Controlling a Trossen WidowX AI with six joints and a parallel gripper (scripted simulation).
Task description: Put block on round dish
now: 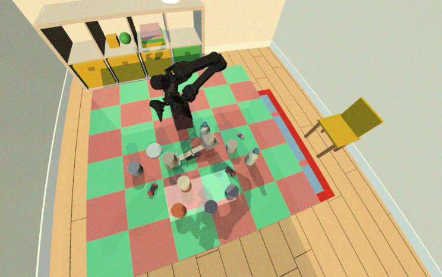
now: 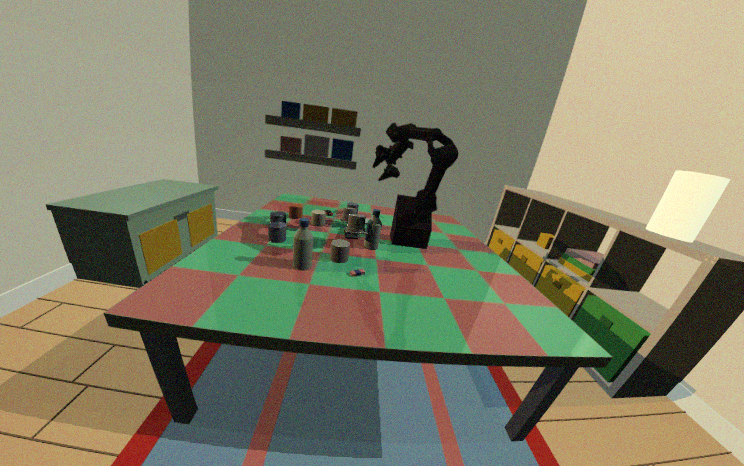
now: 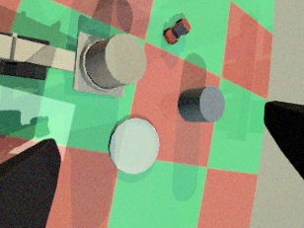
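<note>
1. Gripper is hanging high above the worktop with its jaws spread wide and nothing between them, close to the shelf-side edge and beside the base.
2. Balance is sitting near the worktop's middle, so it is lying out from the gripper, away from the shelf-side edge.
3. Its beam is running slantwise, carrying one cup at the dish end and the other cup at the end nearer the base.
4. Dish is lying just beside the first cup, apart from it.
5. Wrist view is looking down on that cup; it seems the nearer.
6. Which end is sinking I cannot tell.
</note>
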